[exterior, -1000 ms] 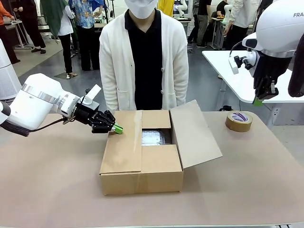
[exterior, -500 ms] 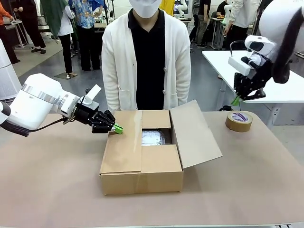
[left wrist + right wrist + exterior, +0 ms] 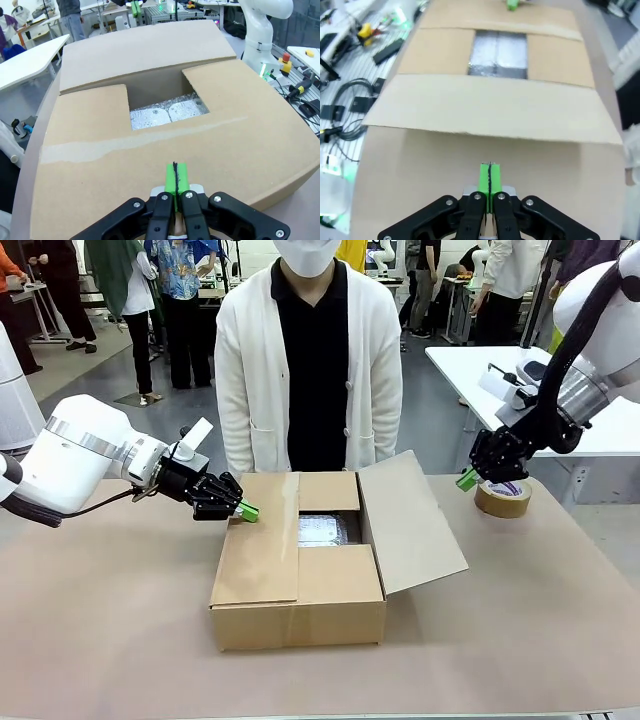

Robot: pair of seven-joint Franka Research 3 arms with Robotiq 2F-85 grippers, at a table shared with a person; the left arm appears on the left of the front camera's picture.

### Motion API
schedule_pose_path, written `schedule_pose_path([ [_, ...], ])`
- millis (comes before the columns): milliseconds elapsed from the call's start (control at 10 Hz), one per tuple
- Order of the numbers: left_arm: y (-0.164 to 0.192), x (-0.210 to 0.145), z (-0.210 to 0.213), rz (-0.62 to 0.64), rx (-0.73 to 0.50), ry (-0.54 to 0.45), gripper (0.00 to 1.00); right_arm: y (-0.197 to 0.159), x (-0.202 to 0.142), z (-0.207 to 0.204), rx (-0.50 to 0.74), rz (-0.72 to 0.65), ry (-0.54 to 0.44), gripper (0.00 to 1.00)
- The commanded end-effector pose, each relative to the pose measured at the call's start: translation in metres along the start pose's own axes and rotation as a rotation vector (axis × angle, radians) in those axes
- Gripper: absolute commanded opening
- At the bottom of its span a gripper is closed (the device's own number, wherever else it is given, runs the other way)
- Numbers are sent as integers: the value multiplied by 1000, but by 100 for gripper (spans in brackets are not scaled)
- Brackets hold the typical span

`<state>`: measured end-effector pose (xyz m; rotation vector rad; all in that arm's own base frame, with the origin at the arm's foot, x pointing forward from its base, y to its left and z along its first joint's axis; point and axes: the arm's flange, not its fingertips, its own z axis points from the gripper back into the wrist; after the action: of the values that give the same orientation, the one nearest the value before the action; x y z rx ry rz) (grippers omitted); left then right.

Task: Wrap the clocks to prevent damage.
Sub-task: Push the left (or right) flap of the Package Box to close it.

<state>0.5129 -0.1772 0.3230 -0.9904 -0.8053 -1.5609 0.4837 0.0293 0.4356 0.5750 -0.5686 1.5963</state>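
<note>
The left end effector (image 3: 248,511) reaches in from the left with its green pads pressed flat together, holding nothing. Its tip sits at the far corner of the left flap (image 3: 260,550), which is folded down over the cardboard box (image 3: 298,622) in the middle of the counter (image 3: 110,640). Just right of that tip and lower, inside the box, lie the clocks (image 3: 322,530), a silvery wrapped bundle seen through the gap between the flaps. In the left wrist view the bundle lies straight ahead of the pads, past the flap's edge. A person (image 3: 308,360) stands behind the box. The right flap (image 3: 410,525) stands tilted up and outward. Farther right, well apart from the clocks, the right end effector (image 3: 466,480) is also closed and empty, just beside a brown tape roll (image 3: 502,496).
</note>
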Motion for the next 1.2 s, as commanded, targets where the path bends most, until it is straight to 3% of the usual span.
schedule_pose_path([
  [0,1,-4,-1,8,7,6,0,1,6,1,49,36,-13,1],
  [500,1,-4,-1,8,7,6,0,2,9,-3,35,20,-12,1],
  [600,1,-4,-1,8,7,6,0,1,-7,-21,56,0,-112,1],
  [800,1,-4,-1,8,7,6,0,6,-43,-45,7,-83,-183,1],
  [900,1,-4,-1,8,7,6,0,7,-49,-53,-6,-101,-284,1],
  [1100,1,-4,-1,8,7,6,0,7,-69,-67,-47,-151,-298,1],
])
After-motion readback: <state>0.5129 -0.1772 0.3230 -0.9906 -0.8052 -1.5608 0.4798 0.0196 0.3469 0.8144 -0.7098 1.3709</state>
